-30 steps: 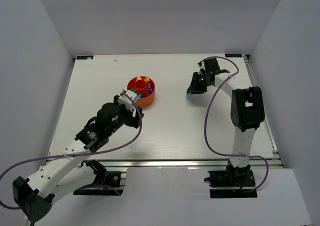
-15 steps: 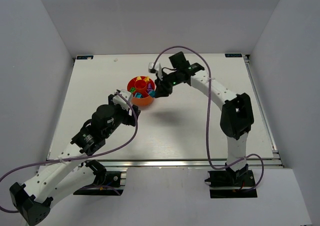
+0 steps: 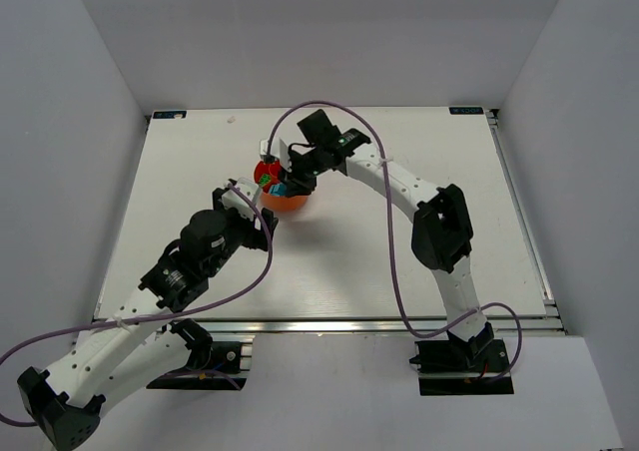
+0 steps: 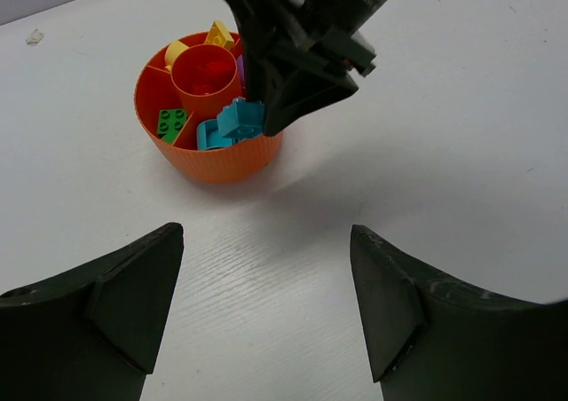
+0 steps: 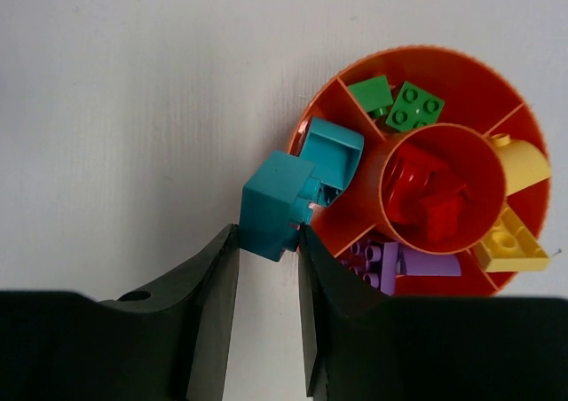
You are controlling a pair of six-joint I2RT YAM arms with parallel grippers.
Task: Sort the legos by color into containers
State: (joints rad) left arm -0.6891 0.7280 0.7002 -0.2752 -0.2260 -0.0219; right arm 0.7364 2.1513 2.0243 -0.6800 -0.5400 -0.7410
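Observation:
The round orange tub (image 3: 290,201) stands mid-table, and also shows in the left wrist view (image 4: 222,163) and the right wrist view (image 5: 461,64). It holds red pieces in the central cup (image 5: 426,192), green (image 5: 408,106), yellow (image 5: 510,241), purple (image 5: 390,261) and a teal brick (image 5: 330,153). My right gripper (image 5: 268,241) is shut on a teal-blue brick (image 5: 277,204) at the tub's rim over the teal compartment; it shows too in the left wrist view (image 4: 241,117). My left gripper (image 4: 266,286) is open and empty, a little short of the tub.
White walls enclose the table on three sides. The right arm (image 3: 399,182) reaches across from the right over the tub. A small white scrap (image 4: 34,37) lies left of the tub. A purple cable (image 3: 394,271) loops off the right arm.
My right gripper has carried the teal-blue brick from the table's right side leftward to the tub's rim. My left arm has barely moved.

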